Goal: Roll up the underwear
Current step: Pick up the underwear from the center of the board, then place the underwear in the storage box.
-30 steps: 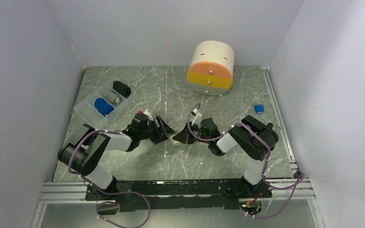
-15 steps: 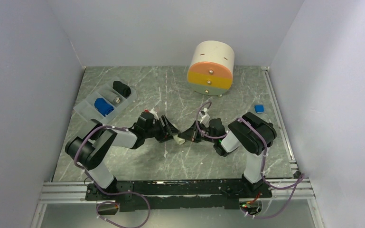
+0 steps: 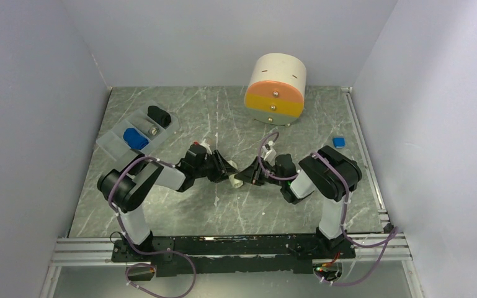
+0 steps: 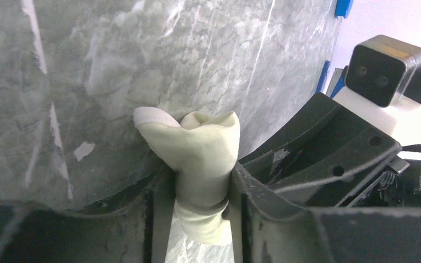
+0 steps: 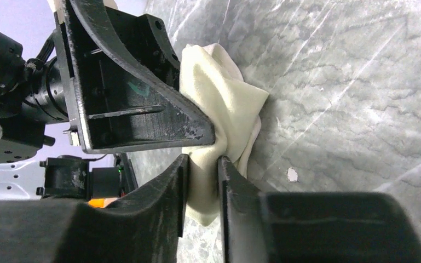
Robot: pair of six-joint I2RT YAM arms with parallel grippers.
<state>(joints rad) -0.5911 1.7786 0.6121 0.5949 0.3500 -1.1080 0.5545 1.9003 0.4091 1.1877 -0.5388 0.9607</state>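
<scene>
- The grey-green marbled table (image 3: 223, 118) bears everything; both arms reach in over its middle and meet tip to tip.
- The left gripper (image 4: 200, 186) is clamped on the cream underwear (image 4: 200, 142). Its jaws stand partly apart with the cloth squeezed to a narrow waist between them.
- The right gripper (image 5: 202, 164) comes from the opposite side and pinches the same garment. Its jaws are almost together, with only a thin fold of cloth between them.
- A round drawer unit (image 3: 275, 89), cream on top with orange and yellow fronts, stands at the far side, well apart from the grippers.
- A clear tray (image 3: 113, 144) lies at the far left.
- The cream underwear is bunched into a lumpy, loosely folded wad at the table's middle. Its free end flares out past the left fingers and touches the tabletop.
- The blue underwear (image 3: 135, 138) sits rolled in the tray's middle compartment.
- A black bundle (image 3: 159, 115) occupies the tray's far compartment.
- A small blue object (image 3: 338, 141) lies near the right edge.
</scene>
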